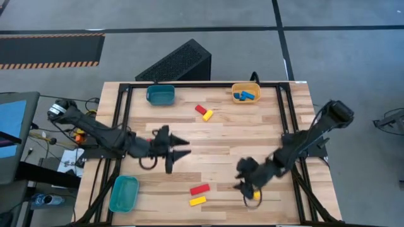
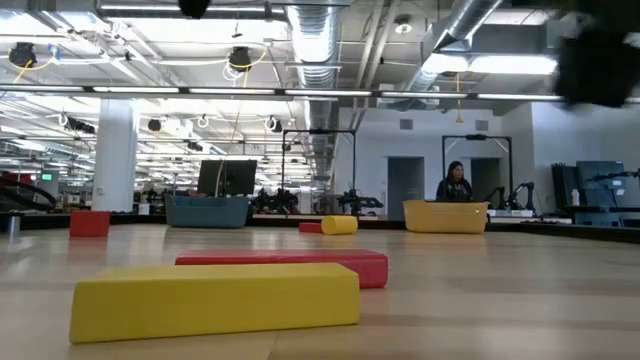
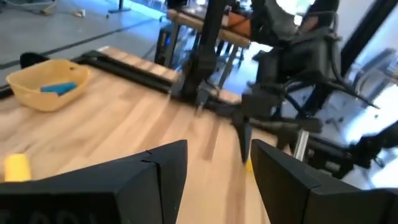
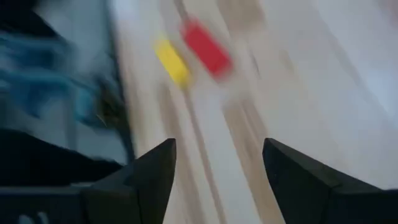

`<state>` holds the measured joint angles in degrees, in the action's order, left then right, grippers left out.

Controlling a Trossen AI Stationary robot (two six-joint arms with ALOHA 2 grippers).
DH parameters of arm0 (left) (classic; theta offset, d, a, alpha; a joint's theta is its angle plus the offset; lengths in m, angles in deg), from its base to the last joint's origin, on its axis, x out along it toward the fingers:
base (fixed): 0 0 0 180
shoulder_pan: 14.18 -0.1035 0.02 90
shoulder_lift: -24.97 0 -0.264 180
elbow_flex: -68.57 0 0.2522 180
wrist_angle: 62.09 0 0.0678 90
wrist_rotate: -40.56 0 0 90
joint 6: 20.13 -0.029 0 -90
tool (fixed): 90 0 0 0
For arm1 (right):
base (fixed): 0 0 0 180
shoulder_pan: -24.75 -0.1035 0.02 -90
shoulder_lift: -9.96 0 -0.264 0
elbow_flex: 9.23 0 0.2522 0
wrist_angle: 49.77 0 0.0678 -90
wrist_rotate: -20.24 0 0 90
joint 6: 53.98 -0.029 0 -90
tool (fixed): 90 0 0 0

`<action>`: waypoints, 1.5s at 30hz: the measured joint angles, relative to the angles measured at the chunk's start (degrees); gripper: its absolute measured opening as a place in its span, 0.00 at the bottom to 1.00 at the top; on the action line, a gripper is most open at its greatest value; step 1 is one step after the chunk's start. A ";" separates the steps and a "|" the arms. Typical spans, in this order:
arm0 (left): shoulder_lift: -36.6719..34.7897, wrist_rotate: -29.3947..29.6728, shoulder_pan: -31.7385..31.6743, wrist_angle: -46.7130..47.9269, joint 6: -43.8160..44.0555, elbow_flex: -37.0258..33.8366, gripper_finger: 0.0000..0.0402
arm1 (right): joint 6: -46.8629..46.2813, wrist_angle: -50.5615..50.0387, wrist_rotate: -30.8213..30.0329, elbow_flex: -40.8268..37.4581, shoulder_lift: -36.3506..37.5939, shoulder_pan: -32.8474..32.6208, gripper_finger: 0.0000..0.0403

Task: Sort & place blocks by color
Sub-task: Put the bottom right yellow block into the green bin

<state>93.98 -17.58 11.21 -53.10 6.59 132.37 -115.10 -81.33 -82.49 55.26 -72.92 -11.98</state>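
Observation:
My left gripper [image 1: 185,148] [image 3: 217,152] is open over the table's middle left, pointing right, with nothing between its fingers. My right gripper [image 1: 240,178] [image 4: 219,149] is open too, low over the near right part, pointing left toward a red bar [image 1: 200,188] [image 4: 205,48] and a yellow bar [image 1: 197,201] [image 4: 172,61] that lie flat on the wood. A small yellow block [image 1: 255,195] lies just behind its fingers. A red and a yellow block [image 1: 203,112] lie together near the far middle. Blue blocks [image 1: 246,96] sit in the orange bin [image 1: 235,88]. A red cube [image 2: 90,222] shows in the low view.
A teal bin [image 1: 161,94] stands at the far edge, left of the orange bin, and another teal bin [image 1: 123,192] at the near left corner. Black rails [image 1: 123,107] frame the table. A person [image 2: 455,185] stands in the room far behind.

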 joint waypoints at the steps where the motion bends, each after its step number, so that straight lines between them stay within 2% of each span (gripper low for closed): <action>1: 0.82 0.95 1.30 -0.52 0.06 0.02 0.40 | -3.31 -5.29 -0.44 1.52 -1.85 -1.64 0.63; 4: 4.12 4.49 4.86 -0.57 1.15 0.03 0.40 | -12.85 -16.89 -0.72 5.31 -7.38 -6.03 0.61; 8: 9.16 6.84 7.54 -2.98 1.73 0.00 0.40 | -23.23 -22.83 -0.42 9.67 -12.47 -10.93 0.61; 11: 12.66 6.83 8.42 -5.38 4.42 0.00 0.40 | -34.46 -28.20 2.11 11.40 -15.56 -13.49 0.61; 14: 15.23 6.14 9.30 -8.77 6.39 0.00 0.40 | -41.92 -29.51 3.24 12.03 -17.03 -15.29 0.61; 18: 17.32 5.99 10.67 -11.71 6.87 0.00 0.40 | -46.83 -29.51 3.68 12.01 -17.74 -16.63 0.61; 26: 17.27 6.51 11.06 -12.90 3.41 0.00 0.40 | -46.56 -28.11 3.66 10.63 -17.70 -15.92 0.61; 33: 17.23 7.00 11.30 -12.80 6.90 0.00 0.40 | -43.39 -25.97 5.57 8.99 -17.70 -14.09 0.59; 36: 17.23 8.62 11.90 -12.75 8.28 0.00 0.40 | -43.23 -25.90 6.08 8.93 -17.71 -13.59 0.52; 41: 17.23 9.65 12.48 -12.89 5.69 0.00 0.40 | -35.79 -21.17 7.51 9.02 -17.54 -12.16 0.27; 45: 17.21 10.27 12.48 -13.15 1.10 2.84 0.40 | -30.93 -16.58 7.77 8.93 -16.92 -8.97 0.27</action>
<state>111.18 -7.31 23.69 -66.25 7.70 135.21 -146.03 -97.91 -74.72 64.19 -89.84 -20.95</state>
